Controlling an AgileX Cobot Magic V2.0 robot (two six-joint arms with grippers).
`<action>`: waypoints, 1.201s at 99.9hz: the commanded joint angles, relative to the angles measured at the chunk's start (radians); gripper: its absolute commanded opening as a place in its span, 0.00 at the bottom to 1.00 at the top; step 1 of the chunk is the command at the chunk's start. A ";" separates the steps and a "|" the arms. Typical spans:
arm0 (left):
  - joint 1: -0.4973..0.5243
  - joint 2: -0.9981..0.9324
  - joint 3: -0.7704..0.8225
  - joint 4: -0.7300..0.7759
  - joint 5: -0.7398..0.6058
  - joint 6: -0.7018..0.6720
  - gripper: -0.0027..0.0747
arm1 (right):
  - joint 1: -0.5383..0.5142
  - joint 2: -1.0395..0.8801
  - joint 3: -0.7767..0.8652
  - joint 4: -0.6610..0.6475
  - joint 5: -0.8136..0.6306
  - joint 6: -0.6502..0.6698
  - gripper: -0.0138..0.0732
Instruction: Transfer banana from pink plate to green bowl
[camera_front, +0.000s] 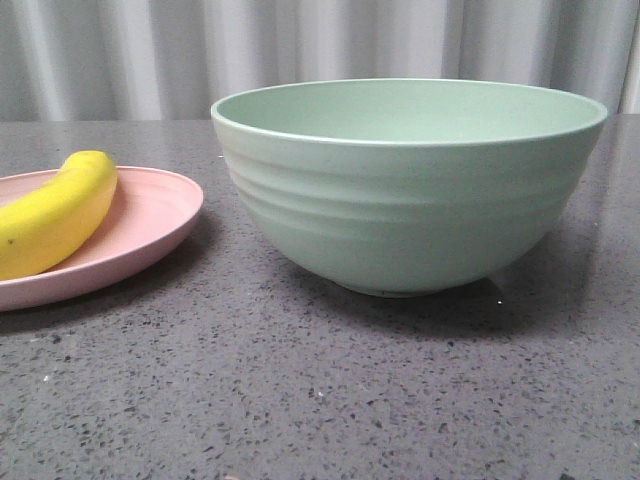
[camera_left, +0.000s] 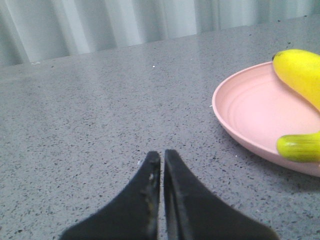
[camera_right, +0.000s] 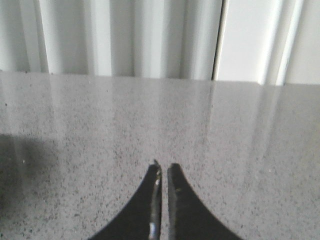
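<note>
Front view, left to right: the banana (camera_front: 55, 213) lies on its side on the pink plate (camera_front: 150, 228), at the left edge of the speckled grey countertop (camera_front: 320, 390); the green bowl (camera_front: 410, 185) stands just beside the plate, apart from it and empty as far as its interior shows. Neither arm appears in this view.

Left wrist view: the left gripper (camera_left: 161, 156) hangs over bare countertop beside the plate, its black fingers (camera_left: 145, 195) pressed together and holding nothing. The banana's body and its greenish stem end overlap the plate's rim.

Right wrist view: the right gripper (camera_right: 163, 168) likewise has its fingers together, empty, with only countertop and a pale corrugated backdrop (camera_right: 125, 35) ahead.

Handling, as judged: the banana looks smooth, glossy and rigid, probably light plastic, hence prone to slip or roll. A grasp across the thick mid-body, jaws set square to the curve, seems safest; the tapering ends offer less purchase. The left gripper, being nearer, must open first.
</note>
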 joint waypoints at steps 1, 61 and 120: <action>-0.001 -0.029 0.009 -0.020 -0.094 -0.008 0.01 | -0.004 -0.024 0.020 -0.011 -0.105 0.000 0.10; -0.001 -0.029 0.009 -0.038 -0.095 -0.008 0.01 | -0.004 -0.024 0.020 -0.011 -0.047 0.000 0.10; -0.001 -0.021 -0.029 -0.129 -0.191 -0.008 0.01 | 0.003 0.002 -0.065 -0.011 0.079 0.000 0.10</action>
